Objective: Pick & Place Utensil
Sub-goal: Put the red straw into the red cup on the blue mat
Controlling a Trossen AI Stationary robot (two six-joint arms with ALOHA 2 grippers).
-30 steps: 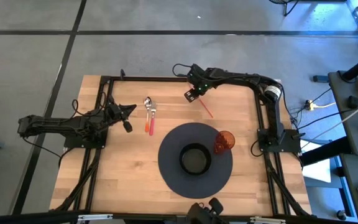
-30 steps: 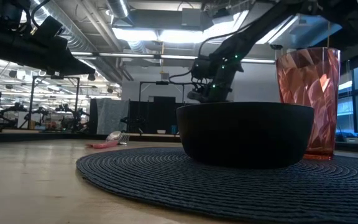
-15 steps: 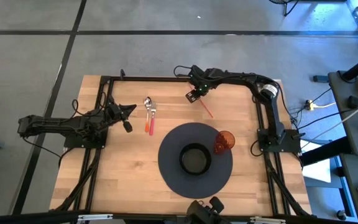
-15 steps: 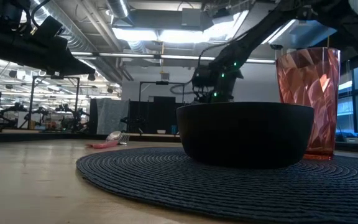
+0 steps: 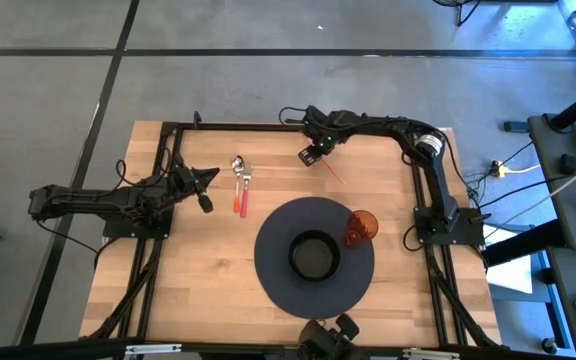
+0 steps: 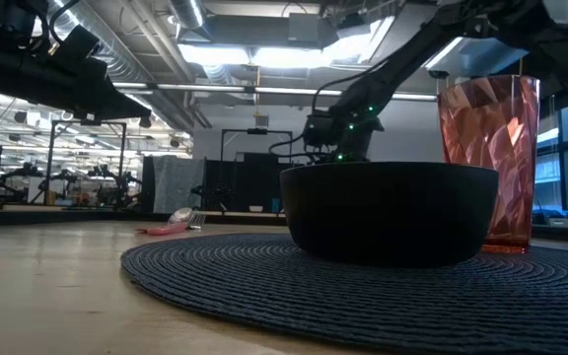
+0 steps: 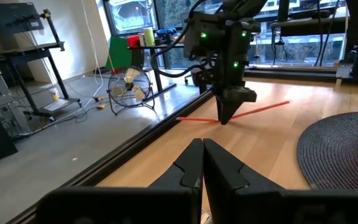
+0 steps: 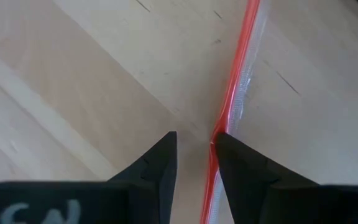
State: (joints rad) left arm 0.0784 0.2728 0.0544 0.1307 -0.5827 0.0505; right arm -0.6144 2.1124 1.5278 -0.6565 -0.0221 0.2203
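Note:
The utensil (image 5: 240, 188), with a silver head and an orange-red handle, lies flat on the wood left of the mat, with a second similar piece beside it. It also shows in the low view (image 6: 171, 227). My left gripper (image 5: 208, 186) is shut and hovers just left of it (image 7: 202, 155). My right gripper (image 5: 311, 154) is near the far edge and points down at a thin red straw (image 5: 330, 172). Its fingers (image 8: 194, 146) are narrowly open, one on each side of the straw. My right gripper comes from above, pointing down. The inner edge of one fingertip (image 8: 227, 152) stands against the red straw (image 8: 219, 132), where the straw shows a small kink. The other fingertip stands clear of it. The straw lies flat on the table.
A round dark woven mat (image 5: 268, 262) holds a black bowl (image 5: 314, 254), with a red faceted cup (image 5: 360, 227) at the mat's right rim. A black frame rail (image 5: 268, 127) runs along the far edge. Bare wood lies between the utensil and the mat.
The right arm has come down a little. Its gripper has stayed over the straw's far end, shifting slightly toward the table's right. The left arm, the utensil, the bowl and the cup have kept still.

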